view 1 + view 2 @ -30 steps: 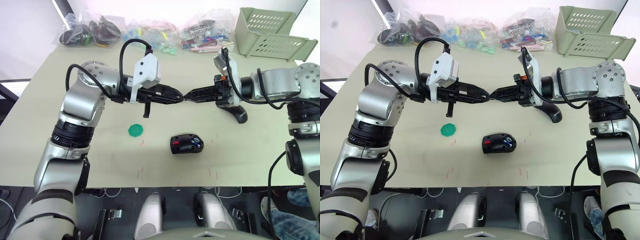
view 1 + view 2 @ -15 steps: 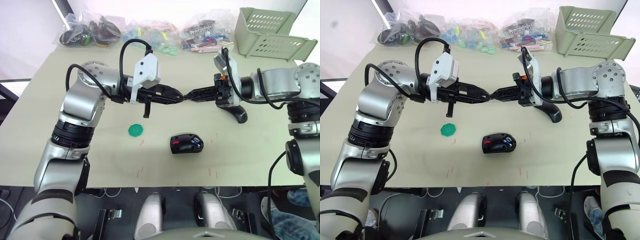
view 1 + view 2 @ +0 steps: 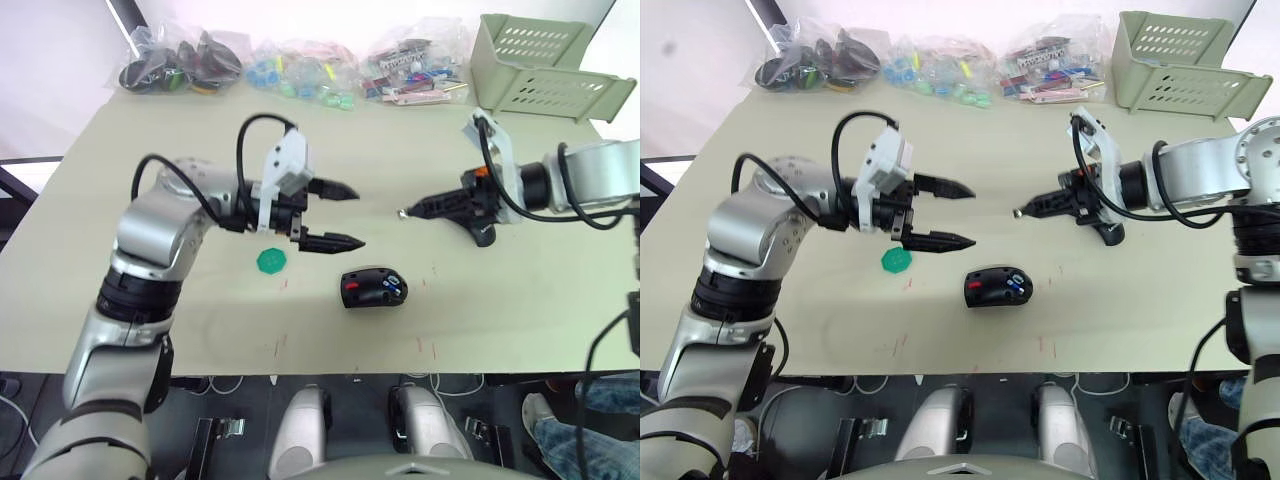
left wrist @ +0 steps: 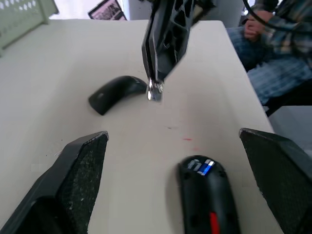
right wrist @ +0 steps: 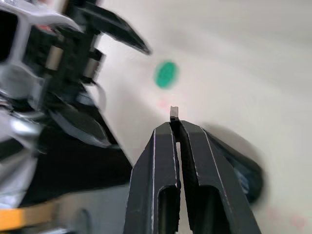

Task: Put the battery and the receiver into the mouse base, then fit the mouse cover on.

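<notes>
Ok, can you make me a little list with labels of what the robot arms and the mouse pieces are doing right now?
left gripper: open, holding nothing, above the table
right gripper: shut on the tiny silvery receiver
black oval mouse base with red patch: on the table, blue battery inside
glossy black curved mouse cover: lying on the table
flat green hexagonal disc: on the table under the left gripper

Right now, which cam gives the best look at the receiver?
Left wrist view: the receiver shows as a silvery nub pinched at the right gripper tips, against bare table. Right wrist view shows a sliver past the tips. Eye views show a tiny speck.
</notes>
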